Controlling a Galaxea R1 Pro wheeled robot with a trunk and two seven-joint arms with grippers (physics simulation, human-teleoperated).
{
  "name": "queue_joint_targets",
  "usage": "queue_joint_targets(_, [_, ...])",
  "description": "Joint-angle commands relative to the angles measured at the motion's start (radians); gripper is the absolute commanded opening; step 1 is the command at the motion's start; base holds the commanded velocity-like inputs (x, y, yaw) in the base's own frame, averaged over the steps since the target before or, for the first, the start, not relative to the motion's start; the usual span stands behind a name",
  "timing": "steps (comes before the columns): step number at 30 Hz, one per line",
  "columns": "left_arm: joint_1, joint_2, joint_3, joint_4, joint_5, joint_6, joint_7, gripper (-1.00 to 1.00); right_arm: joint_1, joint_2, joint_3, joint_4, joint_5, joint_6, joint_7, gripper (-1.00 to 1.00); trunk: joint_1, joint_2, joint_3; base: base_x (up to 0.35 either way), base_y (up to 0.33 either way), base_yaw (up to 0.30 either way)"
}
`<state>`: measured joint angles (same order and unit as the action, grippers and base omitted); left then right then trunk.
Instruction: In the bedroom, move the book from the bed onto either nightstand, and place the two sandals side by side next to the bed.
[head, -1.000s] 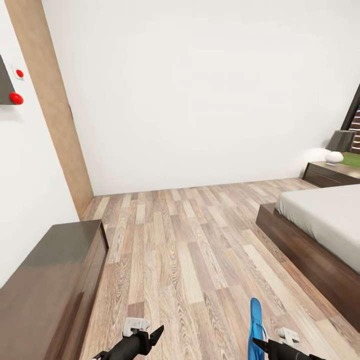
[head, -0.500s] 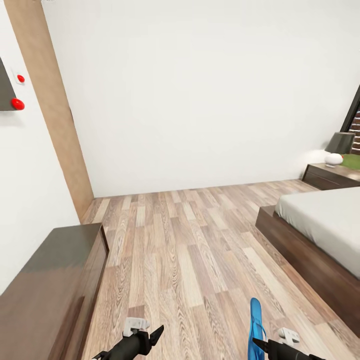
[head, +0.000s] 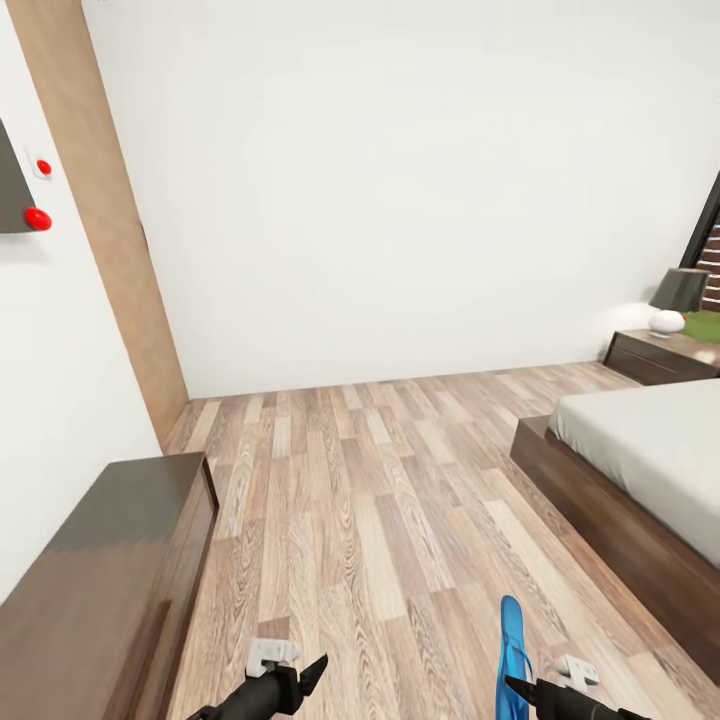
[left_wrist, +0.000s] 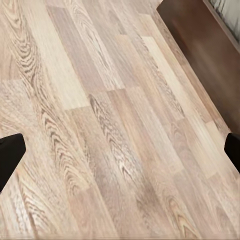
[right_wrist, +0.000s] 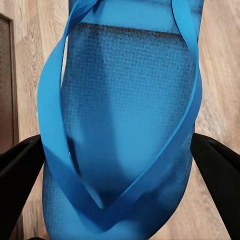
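Bright-blue flat sandal (head: 513, 655) is being pinched by the right gripper (right_wrist: 120, 165) at lower right; left gripper (left_wrist: 120, 150) spread, empty; placement beside the low off-white bed (head: 640, 450) is pending.

To my left I see a long dark-brown dresser (head: 95, 580); a dark-shaded lamp (head: 676, 300) stands far right; red knobs (head: 38, 218) dot the left wall.

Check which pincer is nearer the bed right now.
Right. The right pincer, shut on the blue sandal, sits on the bed's side of the floor; the left pincer is farther off, toward the dresser.
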<state>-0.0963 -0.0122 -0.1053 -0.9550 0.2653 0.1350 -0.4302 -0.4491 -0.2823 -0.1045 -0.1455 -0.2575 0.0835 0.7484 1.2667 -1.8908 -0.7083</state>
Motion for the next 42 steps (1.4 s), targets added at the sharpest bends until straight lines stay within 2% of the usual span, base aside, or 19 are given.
queue_joint_targets(1, [0.0,0.0,-0.001,0.004,0.01,0.009,-0.002,1.0,0.0,0.0,-0.007,0.0,0.0,0.009,0.005,-1.0,-0.004,0.007,0.002,0.0,0.0,0.0])
queue_joint_targets(18, [0.0,0.0,-0.004,0.01,0.009,0.009,-0.004,1.0,0.0,0.001,-0.007,0.0,0.0,0.009,0.005,-1.0,-0.069,0.126,0.056,0.0,0.0,0.0])
queue_joint_targets(31, [0.0,0.0,-0.004,0.01,0.011,0.008,-0.007,1.0,0.0,0.002,-0.007,-0.001,-0.001,0.01,0.005,-1.0,-0.069,0.126,0.057,0.0,0.0,-0.004])
queue_joint_targets(42, [0.0,0.0,-0.004,0.011,0.012,0.006,-0.006,1.0,0.0,0.002,-0.006,0.0,0.0,0.01,0.005,-1.0,-0.069,0.126,0.062,0.0,0.0,-0.241])
